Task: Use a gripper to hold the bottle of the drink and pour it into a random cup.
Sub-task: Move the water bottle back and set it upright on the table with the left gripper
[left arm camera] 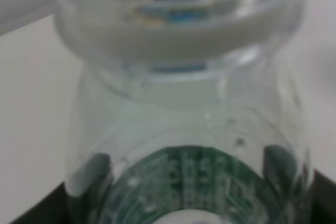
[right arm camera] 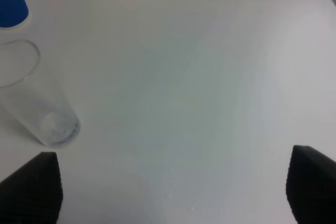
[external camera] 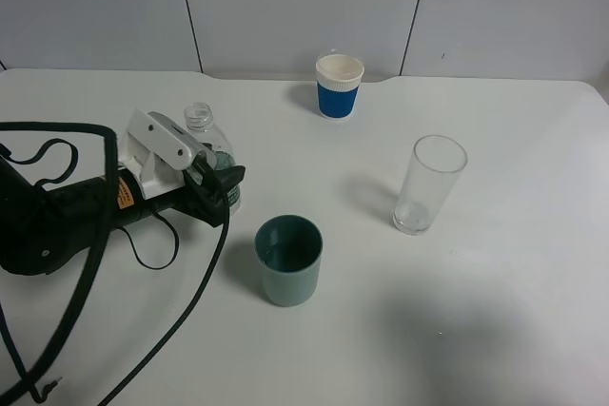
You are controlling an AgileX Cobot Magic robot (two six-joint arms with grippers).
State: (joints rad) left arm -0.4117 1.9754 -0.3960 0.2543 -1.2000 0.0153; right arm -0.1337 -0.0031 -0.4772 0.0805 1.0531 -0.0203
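The bottle of the drink (external camera: 201, 121), clear with a green label and no cap, stands upright on the white table at the left. My left gripper (external camera: 223, 183) reaches in from the left, and its black fingers press against the bottle's sides at label height. In the left wrist view the bottle (left arm camera: 184, 129) fills the picture, with a dark finger (left arm camera: 29, 212) at each lower corner. The teal cup (external camera: 289, 260) stands a little in front of and right of the bottle, apart from it. My right gripper (right arm camera: 173, 192) hangs open over bare table, holding nothing.
A blue-and-white paper cup (external camera: 340, 86) stands at the back centre. A tall clear glass (external camera: 430, 184) stands right of the middle and shows in the right wrist view (right arm camera: 37, 98). A black cable (external camera: 90, 273) loops over the table's left front.
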